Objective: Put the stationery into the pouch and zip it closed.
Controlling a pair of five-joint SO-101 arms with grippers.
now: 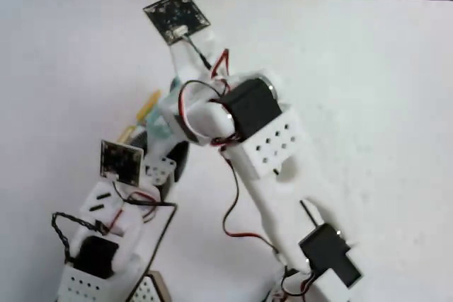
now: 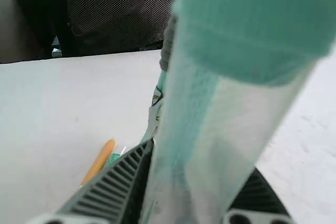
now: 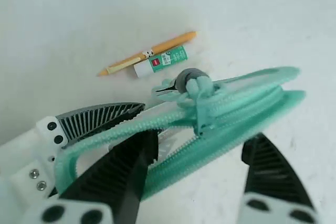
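A teal-edged clear pouch hangs above the white table, its zipper rows apart and the slider near the middle. My left gripper is shut on one end of the pouch; its grey ribbed finger appears in the right wrist view. The right gripper stands open with a black finger on each side of the pouch's mouth. An orange pencil and a white and green glue stick lie side by side on the table beyond the pouch. In the high view both arms cover most of the pouch.
The table is bare and white to the right and far side. A dark mesh chair back stands past the table's far edge. Loose wires hang between the two arms.
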